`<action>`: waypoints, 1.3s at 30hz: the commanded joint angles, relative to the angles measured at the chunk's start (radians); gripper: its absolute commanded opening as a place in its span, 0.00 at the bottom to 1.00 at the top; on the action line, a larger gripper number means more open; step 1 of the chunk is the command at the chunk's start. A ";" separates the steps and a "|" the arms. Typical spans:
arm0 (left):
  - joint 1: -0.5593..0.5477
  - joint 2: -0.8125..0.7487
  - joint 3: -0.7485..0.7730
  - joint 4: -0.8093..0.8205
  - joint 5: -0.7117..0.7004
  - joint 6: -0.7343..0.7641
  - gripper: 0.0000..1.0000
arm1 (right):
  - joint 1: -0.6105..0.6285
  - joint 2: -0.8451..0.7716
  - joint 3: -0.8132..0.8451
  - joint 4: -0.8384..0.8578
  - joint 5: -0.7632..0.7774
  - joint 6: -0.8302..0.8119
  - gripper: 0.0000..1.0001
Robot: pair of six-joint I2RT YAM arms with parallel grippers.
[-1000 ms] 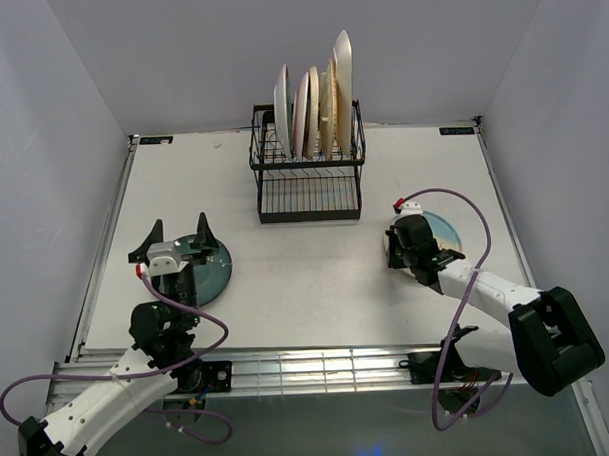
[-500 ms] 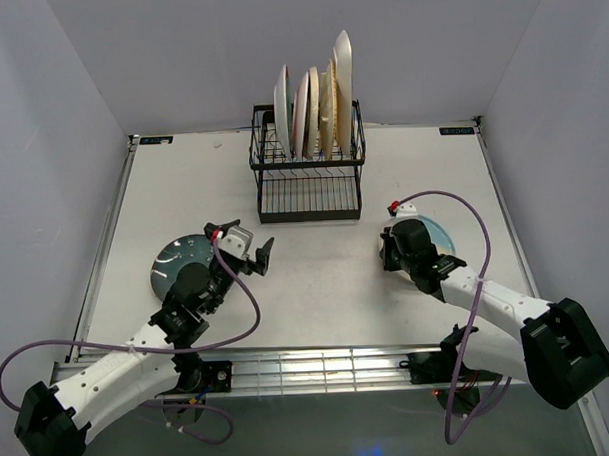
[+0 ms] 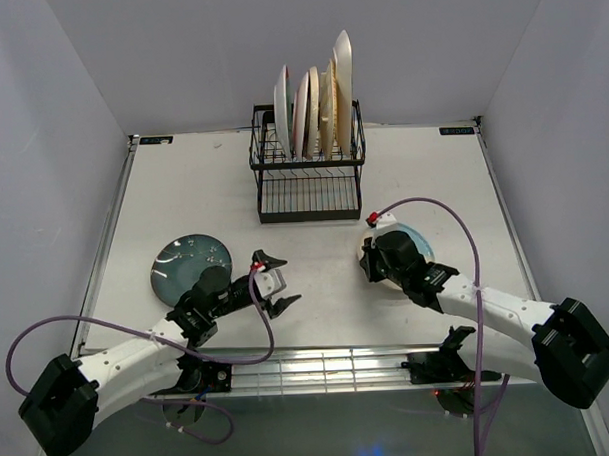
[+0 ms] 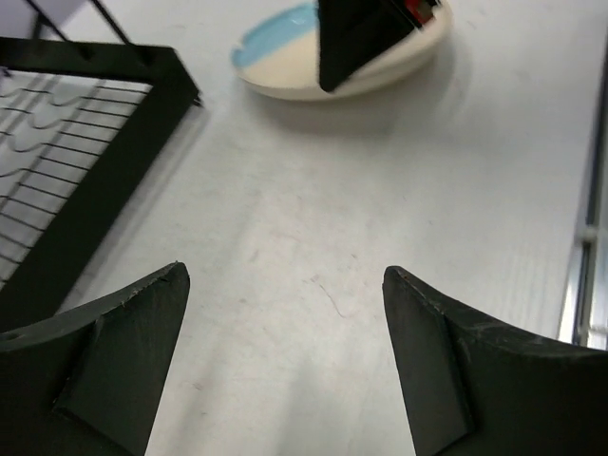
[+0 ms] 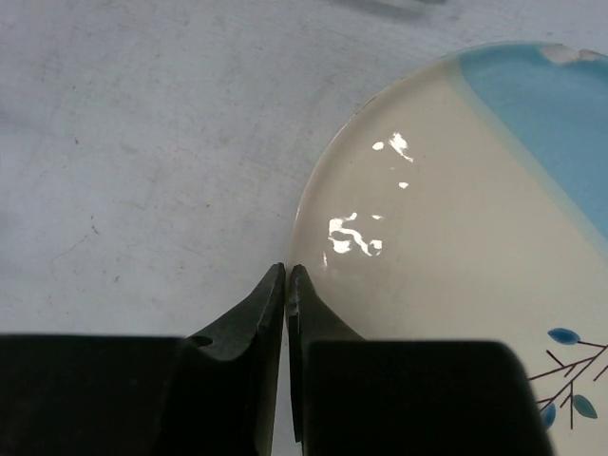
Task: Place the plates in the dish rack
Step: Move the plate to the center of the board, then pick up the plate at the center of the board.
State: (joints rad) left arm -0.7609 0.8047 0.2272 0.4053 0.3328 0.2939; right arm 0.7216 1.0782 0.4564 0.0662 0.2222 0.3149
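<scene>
The black wire dish rack (image 3: 308,178) stands at the back middle with several plates (image 3: 315,108) upright in its upper tier. A dark teal plate (image 3: 190,263) lies flat on the table at the left. A cream-and-blue sprig plate (image 3: 417,234) is held by its rim in my right gripper, lifted off the table at the right. In the right wrist view that gripper (image 5: 287,271) is shut, its tips together at the plate's (image 5: 446,218) left rim. My left gripper (image 3: 278,282) is open and empty over bare table (image 4: 285,313), facing the cream-and-blue plate (image 4: 313,76).
The rack's lower grid base (image 4: 66,142) is close on the left in the left wrist view. The table's metal front rail (image 3: 319,363) runs along the near edge. Purple cables loop from both arms.
My left arm has swung right, off the teal plate toward the table's middle. My right gripper and the cream-and-blue plate have shifted left.
</scene>
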 commanded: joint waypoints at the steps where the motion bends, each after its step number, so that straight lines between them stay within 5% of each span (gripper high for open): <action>1: 0.002 0.066 -0.043 0.062 0.196 0.137 0.93 | 0.056 0.012 0.062 0.093 0.008 0.004 0.08; 14: -0.012 0.358 -0.108 0.446 0.189 0.503 0.91 | 0.191 0.028 0.122 0.058 0.029 -0.002 0.08; 24: -0.018 0.839 -0.134 1.125 0.084 0.657 0.93 | 0.309 0.054 0.176 0.035 0.032 -0.014 0.08; 39: -0.029 0.734 -0.138 1.141 0.072 0.576 0.94 | 0.452 0.186 0.300 -0.034 0.031 -0.056 0.08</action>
State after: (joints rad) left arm -0.7830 1.5936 0.1051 1.3228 0.3771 0.9070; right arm 1.1381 1.2728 0.6853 -0.0166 0.2554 0.2779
